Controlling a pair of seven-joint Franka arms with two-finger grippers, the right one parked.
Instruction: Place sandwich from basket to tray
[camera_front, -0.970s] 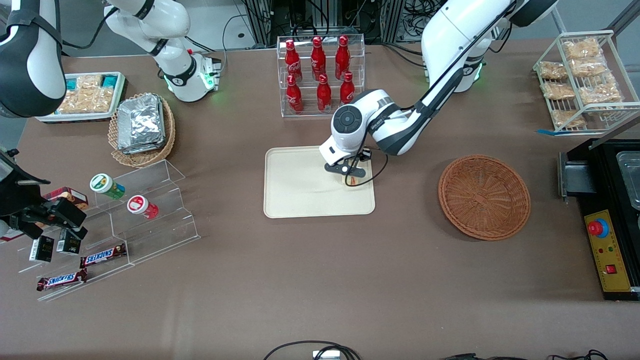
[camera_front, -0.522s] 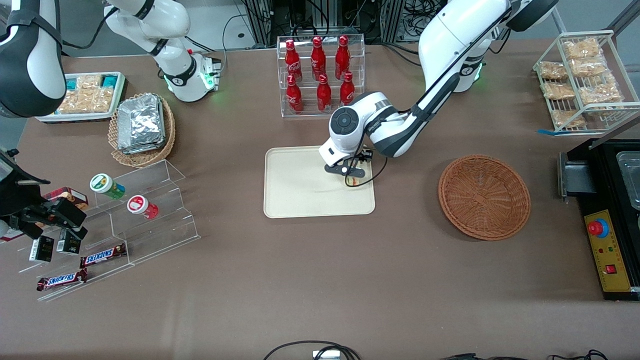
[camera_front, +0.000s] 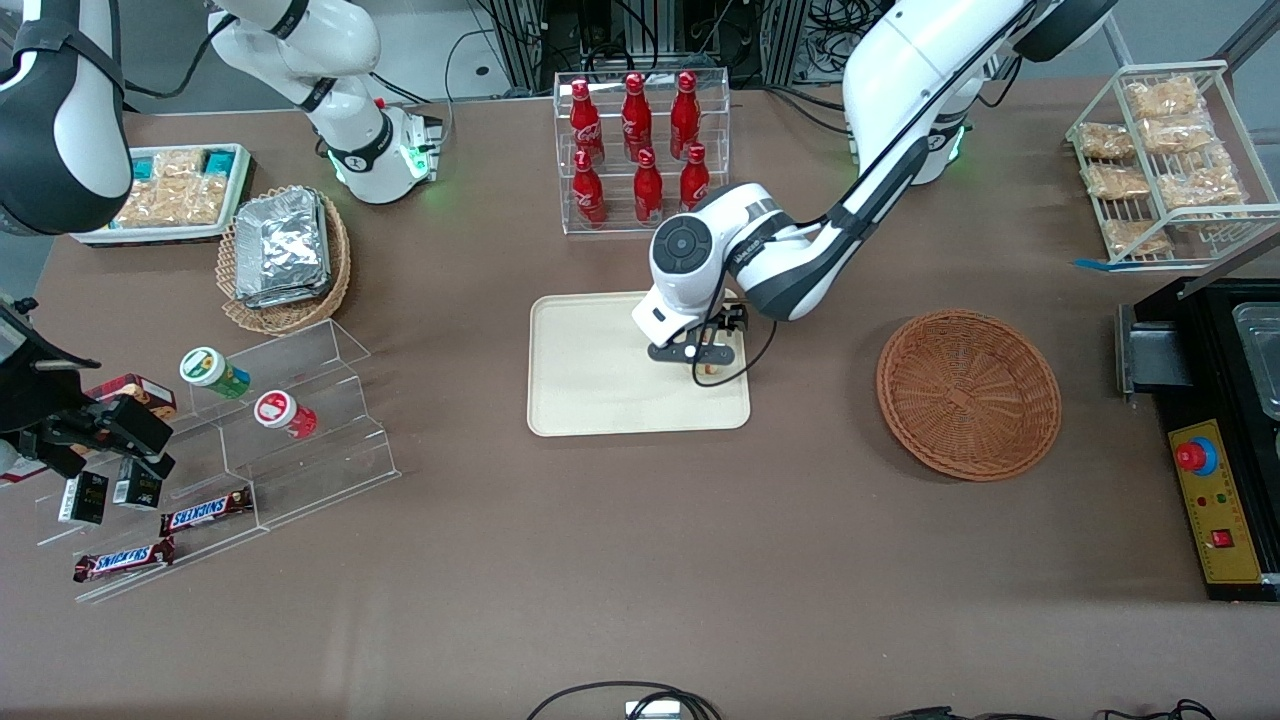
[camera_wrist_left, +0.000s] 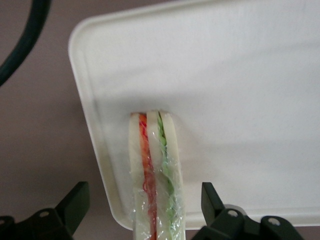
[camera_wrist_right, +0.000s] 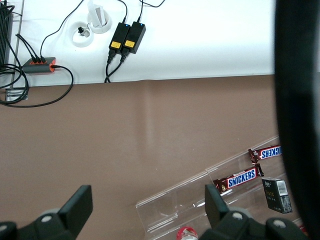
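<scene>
Since the earlier front view the gripper has been raised a little above the tray. In the wrist view its fingers are spread wide, clear of the sandwich. The sandwich stands on edge on the tray near its rim, directly between the fingers, its long axis running away from the wrist; farther off, toward the working arm's end, the basket lies empty.

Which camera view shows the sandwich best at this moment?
The left wrist view: the sandwich stands on edge on the tray, filling layers clear, between the open gripper. The front view shows only a sliver under the arm. The right wrist view shows none.
</scene>
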